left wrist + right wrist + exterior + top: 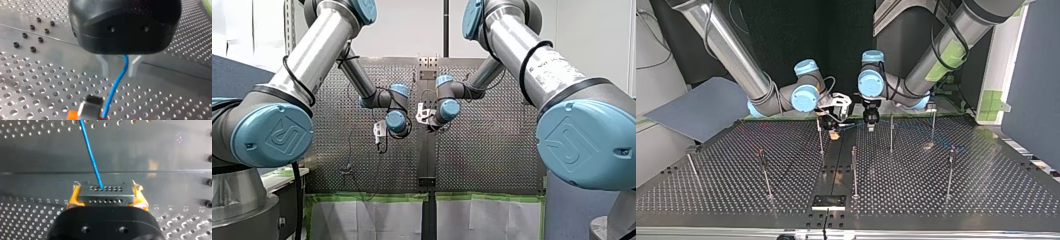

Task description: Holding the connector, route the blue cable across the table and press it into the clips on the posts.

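Right hand: my right hand (106,195) is clamped on the connector (105,198), with a yellow pad (72,199) against each of its two sides.
Connector: a grey block with two rows of small holes, held just above the smooth centre strip of the perforated worktop (162,152).
Blue cable: the blue cable (91,155) leaves a hole in the connector's further row and runs straight away from the right hand, over the strip.
Left hand: my left hand (118,68) has a black body and two metal fingers (104,66) that stand a narrow gap apart. The cable (117,80) drops between them towards the connector (91,106), which is ahead of the hand. The gap is wider than the cable.
Both hands: in the top view the right hand (835,129) and the left hand (870,125) hang close together over the far middle of the worktop (961,200). A short, faint span of cable runs between them.
Posts: thin upright posts (854,172) stand spread over the worktop, one just beside the right hand. Their clips are too small to make out.
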